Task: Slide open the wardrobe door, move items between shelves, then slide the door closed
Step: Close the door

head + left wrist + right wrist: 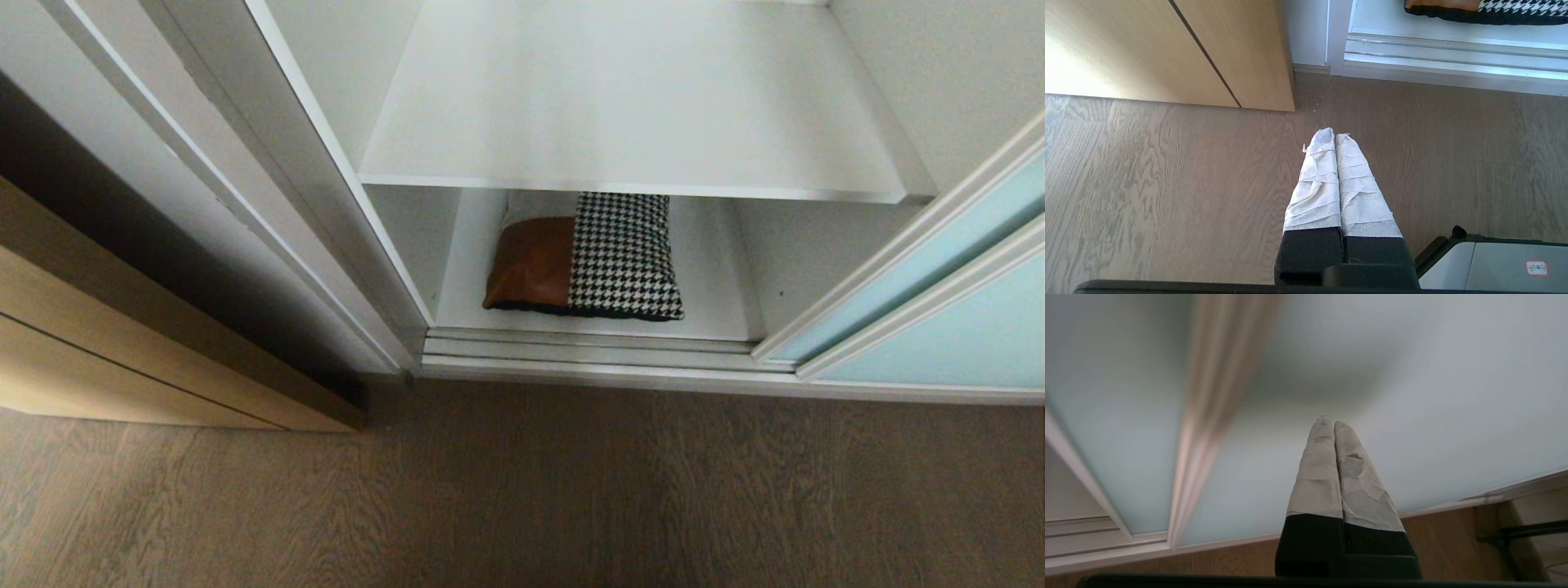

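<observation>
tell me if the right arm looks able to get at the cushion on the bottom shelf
Probably yes: the sliding door stands aside, leaving the cushion exposed at the shelf's front edge. The right end effector faces the door glass, shut.

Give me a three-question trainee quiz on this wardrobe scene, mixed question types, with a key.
1. True or false: the cushion lies on the upper shelf.
2. Multiple choice: the right claw faces A) the wooden floor, B) the frosted sliding door, C) the cushion.
3. Fill in: both the left claw and the right claw are ____.

Key: 1 false, it lies on the bottom shelf; 2 B; 3 shut.
</observation>
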`<state>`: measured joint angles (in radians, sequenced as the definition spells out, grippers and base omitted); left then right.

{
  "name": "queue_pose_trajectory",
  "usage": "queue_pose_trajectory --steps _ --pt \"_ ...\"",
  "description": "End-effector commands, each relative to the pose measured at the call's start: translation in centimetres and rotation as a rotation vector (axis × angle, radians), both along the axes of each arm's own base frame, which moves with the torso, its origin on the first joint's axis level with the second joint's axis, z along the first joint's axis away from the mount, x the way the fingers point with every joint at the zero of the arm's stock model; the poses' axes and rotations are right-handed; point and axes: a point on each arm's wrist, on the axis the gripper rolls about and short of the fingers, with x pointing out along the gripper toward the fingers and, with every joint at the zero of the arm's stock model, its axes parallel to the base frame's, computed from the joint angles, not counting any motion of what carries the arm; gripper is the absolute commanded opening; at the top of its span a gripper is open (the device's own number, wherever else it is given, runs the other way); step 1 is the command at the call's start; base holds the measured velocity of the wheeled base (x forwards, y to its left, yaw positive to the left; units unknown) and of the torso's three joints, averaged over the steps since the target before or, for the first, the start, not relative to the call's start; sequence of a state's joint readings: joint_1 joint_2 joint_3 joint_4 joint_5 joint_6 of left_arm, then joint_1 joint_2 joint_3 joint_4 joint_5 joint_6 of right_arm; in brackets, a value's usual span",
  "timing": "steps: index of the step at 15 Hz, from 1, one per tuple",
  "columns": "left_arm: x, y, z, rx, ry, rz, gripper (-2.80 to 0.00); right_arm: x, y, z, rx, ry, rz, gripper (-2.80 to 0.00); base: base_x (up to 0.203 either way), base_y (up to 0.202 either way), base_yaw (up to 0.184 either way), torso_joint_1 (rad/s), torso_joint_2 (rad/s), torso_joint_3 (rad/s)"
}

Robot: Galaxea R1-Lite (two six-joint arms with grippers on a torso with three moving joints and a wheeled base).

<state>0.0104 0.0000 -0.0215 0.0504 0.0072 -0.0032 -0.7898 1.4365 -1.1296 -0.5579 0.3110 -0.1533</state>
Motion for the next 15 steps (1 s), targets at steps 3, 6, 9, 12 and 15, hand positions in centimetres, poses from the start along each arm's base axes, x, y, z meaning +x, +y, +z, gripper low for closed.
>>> queue_pose_trajectory --steps 3,6,9,12,15 --pt "0.0 0.0 0.0 0.000 0.002 0.001 -2.80 1.7 -1.2 -0.8 0.023 0.017 0.017 -2.80 0.000 0.000 0.000 0.000 0.00 0.000" --pt "0.0 0.0 0.0 0.000 0.002 0.001 -2.80 2.4 -0.8 -0.7 0.024 0.017 0.043 -2.80 0.000 0.000 0.000 0.000 0.00 0.000" --pt "0.0 0.0 0.0 0.000 0.002 0.001 -2.80 3.0 -0.3 -0.9 0.028 0.019 0.075 -2.80 0.000 0.000 0.000 0.000 0.00 0.000" --pt "0.0 0.0 0.0 -0.001 0.002 0.001 -2.80 3.8 0.6 -0.8 0.024 0.007 0.086 -2.80 0.000 0.000 0.000 0.000 0.00 0.000" --pt "0.0 0.0 0.0 0.000 0.002 0.001 -2.80 3.5 1.6 -0.7 0.020 0.004 0.106 -2.80 0.000 0.000 0.000 0.000 0.00 0.000"
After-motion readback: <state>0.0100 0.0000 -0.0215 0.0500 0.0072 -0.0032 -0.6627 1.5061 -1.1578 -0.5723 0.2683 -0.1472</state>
